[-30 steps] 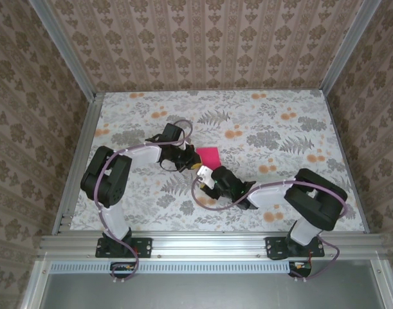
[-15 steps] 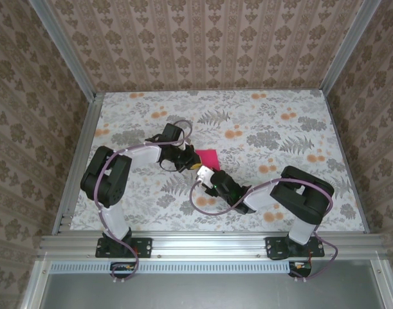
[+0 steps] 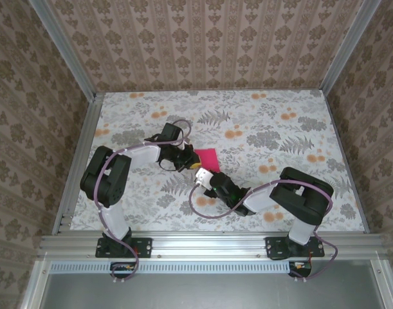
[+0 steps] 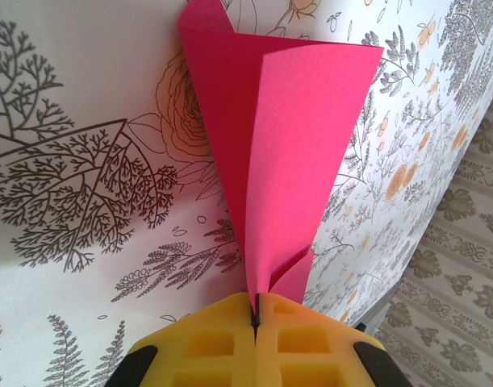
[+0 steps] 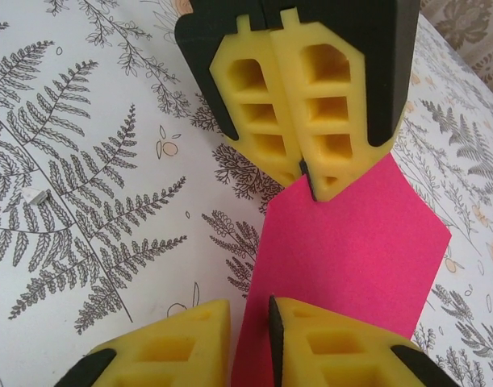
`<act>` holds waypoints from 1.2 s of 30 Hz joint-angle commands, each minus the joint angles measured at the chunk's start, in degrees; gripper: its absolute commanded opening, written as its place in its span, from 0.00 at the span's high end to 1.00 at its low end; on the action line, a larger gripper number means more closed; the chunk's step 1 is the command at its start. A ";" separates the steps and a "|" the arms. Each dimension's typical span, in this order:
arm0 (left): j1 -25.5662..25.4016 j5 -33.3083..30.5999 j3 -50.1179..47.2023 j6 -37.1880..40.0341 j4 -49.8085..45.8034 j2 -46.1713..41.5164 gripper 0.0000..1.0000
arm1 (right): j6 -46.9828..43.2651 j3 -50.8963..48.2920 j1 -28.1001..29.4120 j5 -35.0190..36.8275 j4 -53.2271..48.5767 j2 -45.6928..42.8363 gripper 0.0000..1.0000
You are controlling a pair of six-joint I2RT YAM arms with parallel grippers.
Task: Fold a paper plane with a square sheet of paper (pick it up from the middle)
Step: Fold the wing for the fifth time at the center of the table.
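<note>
1. Floral-printed bench (image 3: 292, 109) is carrying the work inside brown-patterned wallpaper walls (image 3: 215, 45); the folded magenta-pink paper sheet (image 4: 294, 145) is being held near the bench centre, tapering from a wide end to a narrow tip.
2. Left jaws are gripping the narrow tip, their yellow foam pads (image 4: 218, 343) shut tight on it.
3. Right jaws are standing narrow, with a slim gap showing, at the sheet's wide end; whether their pads are touching the paper cannot be told.
4. Risk: right jaws closing off the centre crease are probably pressing in a skewed fold, leaving the result lopsided.
5. Risk: any pull against the left pinch is probably tearing the thin tip or sliding it free.
6. Risk: the layers are gaping at the wide end, so an early release is probably letting the folds spring open.
</note>
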 commanded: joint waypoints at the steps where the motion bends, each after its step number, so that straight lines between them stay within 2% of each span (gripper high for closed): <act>1: 0.27 0.02 0.14 -0.54 -1.21 -1.91 1.00 | 0.48 0.38 0.25 1.23 2.22 1.45 0.84; 4: 0.36 0.28 -0.03 -0.48 -1.29 -2.16 1.00 | 0.94 0.55 0.17 1.55 2.60 1.77 0.84; 10: 0.38 0.67 -0.31 -0.76 -1.32 -2.45 1.00 | 0.22 1.49 0.17 2.11 2.94 3.50 0.74; 12: 0.44 0.67 -0.31 -0.65 -1.47 -2.53 1.00 | -0.14 1.90 0.16 2.39 3.02 3.80 0.74; 28: 2.10 -0.16 -1.41 -0.56 -1.81 -3.46 1.00 | 2.33 -0.89 0.10 1.45 4.73 -0.98 0.91; 34: 2.46 -0.16 -2.11 -0.83 -1.46 -3.63 1.00 | 5.64 -2.68 -0.51 -3.17 4.13 -4.37 0.92; 36: 2.50 -0.16 -2.20 -0.98 -1.29 -3.68 1.00 | 6.54 -3.17 -0.76 -4.42 4.04 -5.32 0.90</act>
